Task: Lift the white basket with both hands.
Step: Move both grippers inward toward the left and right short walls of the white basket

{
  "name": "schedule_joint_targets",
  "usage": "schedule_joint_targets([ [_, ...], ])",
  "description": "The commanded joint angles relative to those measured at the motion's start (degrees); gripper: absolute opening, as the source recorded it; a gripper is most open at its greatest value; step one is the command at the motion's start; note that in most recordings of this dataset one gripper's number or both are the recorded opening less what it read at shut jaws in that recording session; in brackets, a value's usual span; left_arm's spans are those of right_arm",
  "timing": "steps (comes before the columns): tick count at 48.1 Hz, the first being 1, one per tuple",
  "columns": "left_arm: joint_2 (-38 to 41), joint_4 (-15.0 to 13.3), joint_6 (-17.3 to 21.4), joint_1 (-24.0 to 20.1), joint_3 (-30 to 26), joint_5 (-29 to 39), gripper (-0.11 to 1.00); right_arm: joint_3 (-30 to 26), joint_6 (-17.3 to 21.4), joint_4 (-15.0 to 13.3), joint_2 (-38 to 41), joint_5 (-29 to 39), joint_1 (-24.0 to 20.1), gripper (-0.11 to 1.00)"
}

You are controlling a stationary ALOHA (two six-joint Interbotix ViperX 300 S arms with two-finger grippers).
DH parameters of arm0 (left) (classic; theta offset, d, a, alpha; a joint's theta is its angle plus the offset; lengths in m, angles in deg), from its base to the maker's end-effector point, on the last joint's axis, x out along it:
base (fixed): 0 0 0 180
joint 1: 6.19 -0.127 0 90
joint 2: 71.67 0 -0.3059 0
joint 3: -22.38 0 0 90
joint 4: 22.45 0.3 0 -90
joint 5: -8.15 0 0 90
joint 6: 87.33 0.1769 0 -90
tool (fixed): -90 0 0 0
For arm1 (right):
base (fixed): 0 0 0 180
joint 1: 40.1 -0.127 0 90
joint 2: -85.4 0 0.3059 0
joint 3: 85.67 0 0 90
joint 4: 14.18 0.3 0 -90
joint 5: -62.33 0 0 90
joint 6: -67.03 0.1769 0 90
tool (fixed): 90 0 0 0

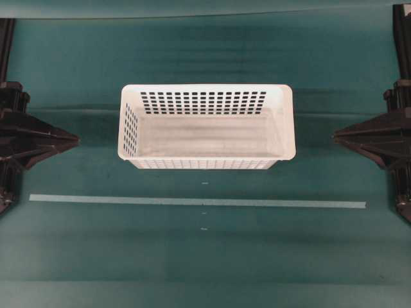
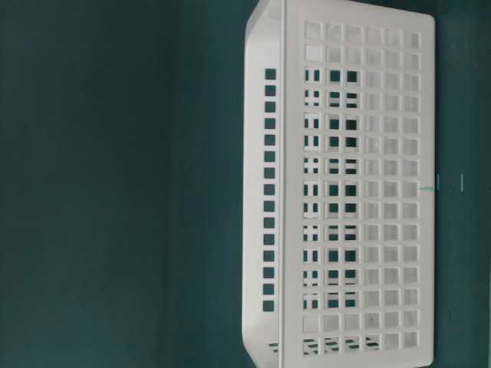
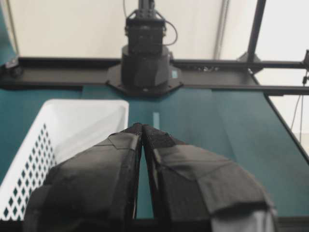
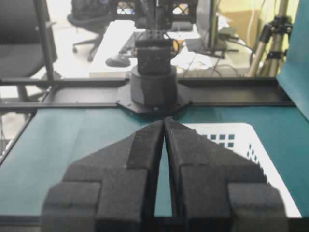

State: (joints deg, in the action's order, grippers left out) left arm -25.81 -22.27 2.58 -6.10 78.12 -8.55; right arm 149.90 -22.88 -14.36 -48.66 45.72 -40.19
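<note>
Nearest my left wrist camera: my left gripper (image 3: 143,129), its taped black fingers (image 3: 104,169) pressed tip to tip, holding nothing. Nearest my right wrist camera: my right gripper (image 4: 164,123), foam-faced fingers (image 4: 205,166) likewise drawn together at the tips and empty. Centre of the overhead view: the white basket (image 1: 207,92), upright on the teal table (image 1: 205,263), open side up, nothing visible on its floor. My two grippers sit at either short end of the basket, well apart from it and level with its middle. A pale tape strip (image 1: 198,201) lies on the table just on the near side of the basket, parallel to its long wall.
</note>
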Motion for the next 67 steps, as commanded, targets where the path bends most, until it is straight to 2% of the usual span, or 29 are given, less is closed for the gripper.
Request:
schedule_joint_targets([
  [1,1.8,0.6,-3.1,-0.4,-1.8,0.6,0.14,-0.4,0.7,0.6,0.5,-0.5,0.7,0.14],
  [4,2.7,0.6,-6.1,-1.1,-2.9,1.3,0.09,-0.5,1.6,3.3,0.6,0.4,1.2,0.17],
  [8,3.9,0.7,-9.2,-1.9,-4.2,2.4,-0.02,-0.7,4.6,8.1,0.5,2.1,2.5,0.06],
  [12,4.4,0.7,-11.1,-2.4,-5.2,3.5,-0.04,-1.1,8.5,12.7,0.5,4.7,4.6,0.01],
  [15,4.7,0.7,-12.2,-2.6,-5.8,4.2,-0.04,-1.9,11.3,14.8,0.4,7.9,6.2,0.00],
  [18,5.1,0.7,-13.4,-2.7,-6.6,4.9,-0.04,-3.3,13.9,15.7,0.8,12.4,7.8,0.00],
  [23,6.3,0.6,-17.6,-3.1,-8.7,8.0,-0.04,-7.5,18.2,15.8,2.4,22.4,10.5,0.00],
  [25,7.2,0.7,-20.5,-3.3,-9.7,9.8,-0.04,-9.2,19.9,15.8,3.3,26.3,11.4,0.00],
  [28,8.7,0.7,-26.2,-3.9,-11.7,12.8,-0.04,-12.1,22.3,15.8,5.3,31.7,13.3,0.00],
  [33,12.0,0.7,-39.1,-6.1,-15.9,19.7,-0.05,-17.1,27.8,16.2,9.2,39.7,16.5,0.00],
  [37,14.6,1.1,-45.1,-6.8,-18.5,24.9,-0.05,-20.5,31.8,15.5,12.7,44.6,18.4,0.00],
  [56,23.1,1.1,-54.3,-10.1,-29.2,41.0,-0.05,-29.5,41.4,14.6,25.0,62.8,22.7,0.00],
  [62,25.5,1.1,-58.0,-11.2,-31.5,49.8,-0.05,-32.3,45.1,11.9,28.3,65.3,22.8,0.00],
  [67,27.4,1.1,-58.2,-11.4,-32.9,57.0,-0.05,-34.8,46.6,9.2,30.9,72.3,22.7,0.00],
])
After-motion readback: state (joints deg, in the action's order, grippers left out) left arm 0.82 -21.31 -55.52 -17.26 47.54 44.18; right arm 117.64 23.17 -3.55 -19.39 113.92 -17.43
